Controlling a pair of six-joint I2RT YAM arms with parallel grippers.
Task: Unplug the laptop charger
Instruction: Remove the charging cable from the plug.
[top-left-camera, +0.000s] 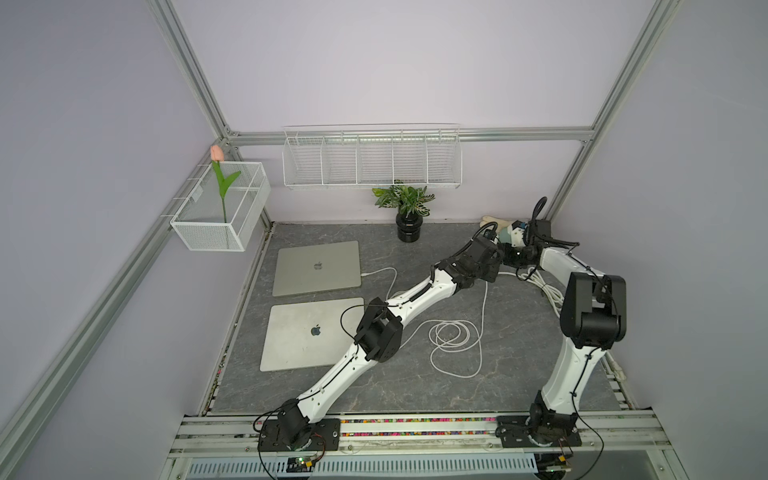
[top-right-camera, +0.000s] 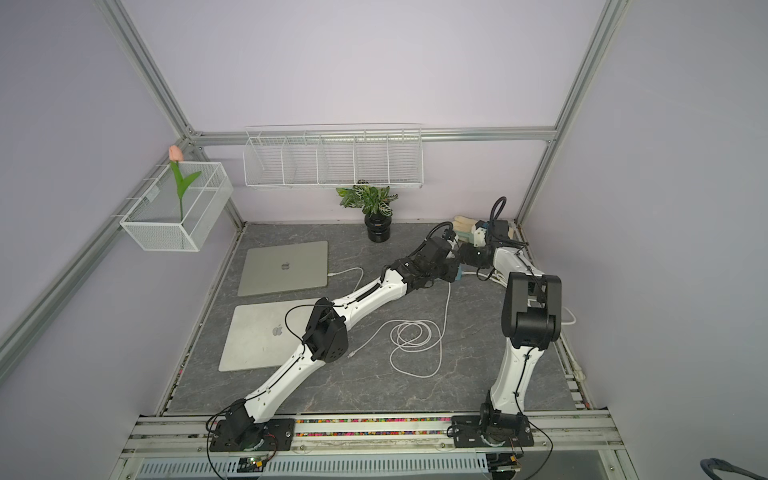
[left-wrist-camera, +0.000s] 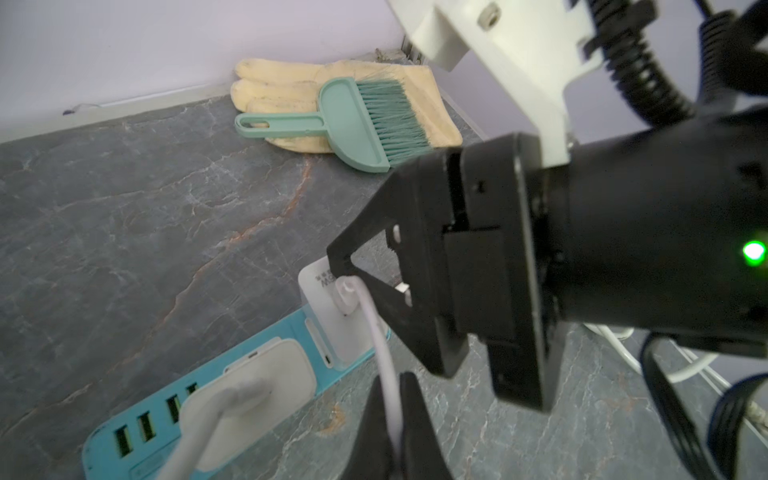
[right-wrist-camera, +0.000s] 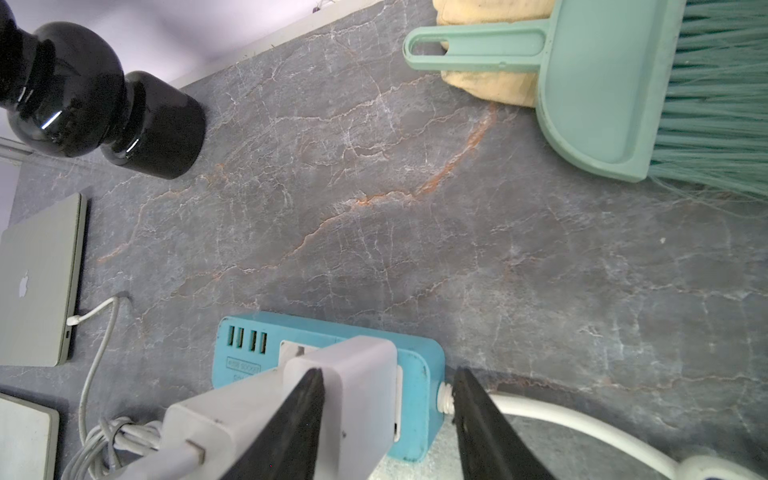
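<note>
Charger (left-wrist-camera: 322, 309) sits plugged on strip (right-wrist-camera: 419, 399), just ahead of left gripper (left-wrist-camera: 394, 399), whose jaws are pinched tight on its cable (left-wrist-camera: 374, 328). Right gripper (right-wrist-camera: 388, 374): jaws about half spread, straddling charger and strip end; contact unclear.

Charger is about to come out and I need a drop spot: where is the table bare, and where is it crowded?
Bare: the stone between plant pot and brush, and the front, between cable coil and front rail. Crowded: around the power strip and charger.
</note>
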